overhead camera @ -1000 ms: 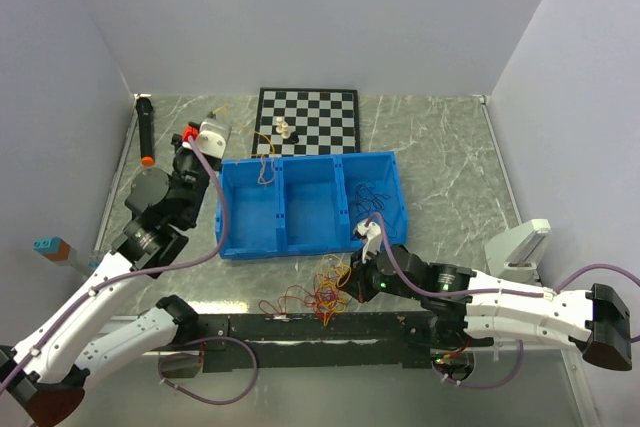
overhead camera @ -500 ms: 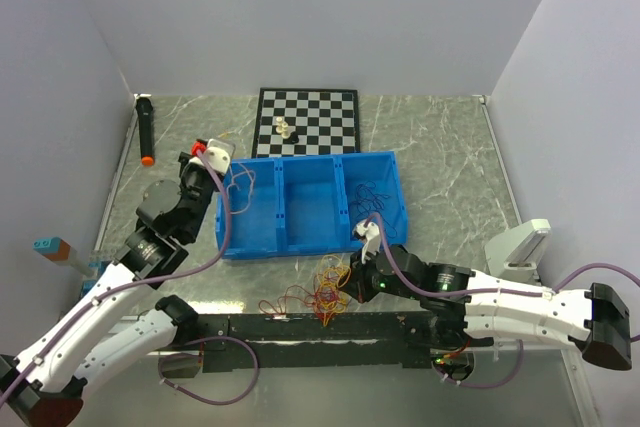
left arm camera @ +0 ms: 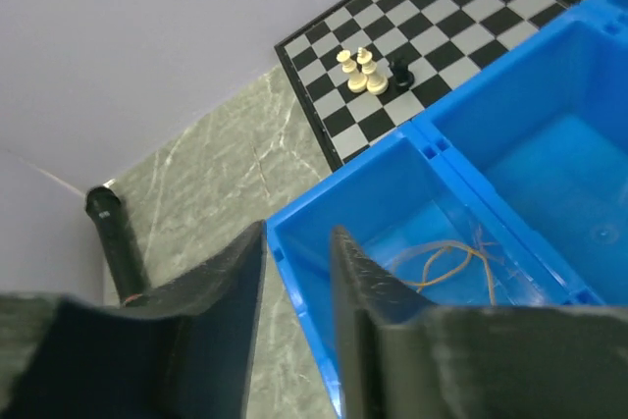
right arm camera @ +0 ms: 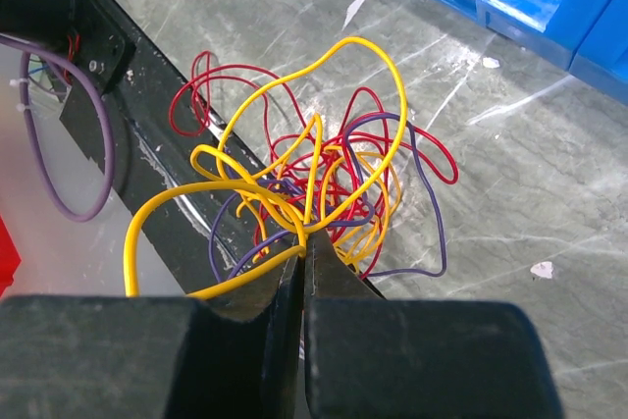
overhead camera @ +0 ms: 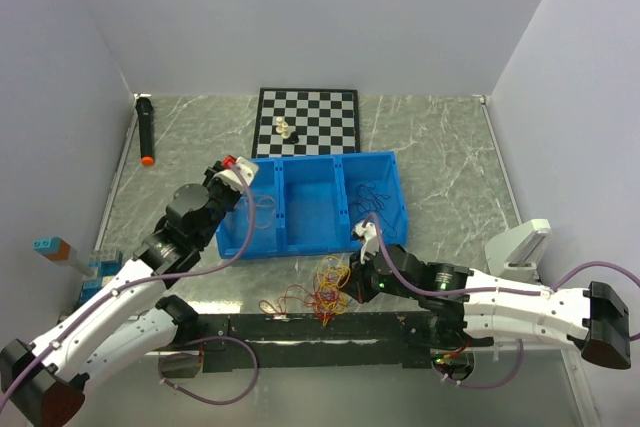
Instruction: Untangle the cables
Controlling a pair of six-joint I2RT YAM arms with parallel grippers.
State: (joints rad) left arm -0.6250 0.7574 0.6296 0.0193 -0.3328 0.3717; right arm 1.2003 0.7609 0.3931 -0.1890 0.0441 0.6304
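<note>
Step in hand, as judged: one strand is being held at the bunch while a sorted one is deposited.

The cables (overhead camera: 325, 292) lie in the lower centre of the overhead view, on the table (overhead camera: 440, 167) just below the blue bin (overhead camera: 310, 247); a loose knot of thin, glossy, springy loops in yellow, red and dark purple.

Right gripper (right arm camera: 302, 252): jaws closed flat on a yellow wire (right arm camera: 245, 198) at the near edge of the knot; that wire arcs over the reds and threads back among them.

Left gripper (left arm camera: 294, 272): fingers parted by a narrow gap, nothing between them; it hangs over the bin's left compartment, where an orange wire (left arm camera: 442, 262) lies curled on the floor.

Bin: rigid moulded plastic, three compartments, smooth walls; dark wires (overhead camera: 375, 192) are in the right one.

Table: grey marble-pattern, matt.

Next move, as judged: the free hand comes down toward the cables and closes, then the right gripper opens without pulling; the loops interlock and the whole bunch may drag along if pulled.
</note>
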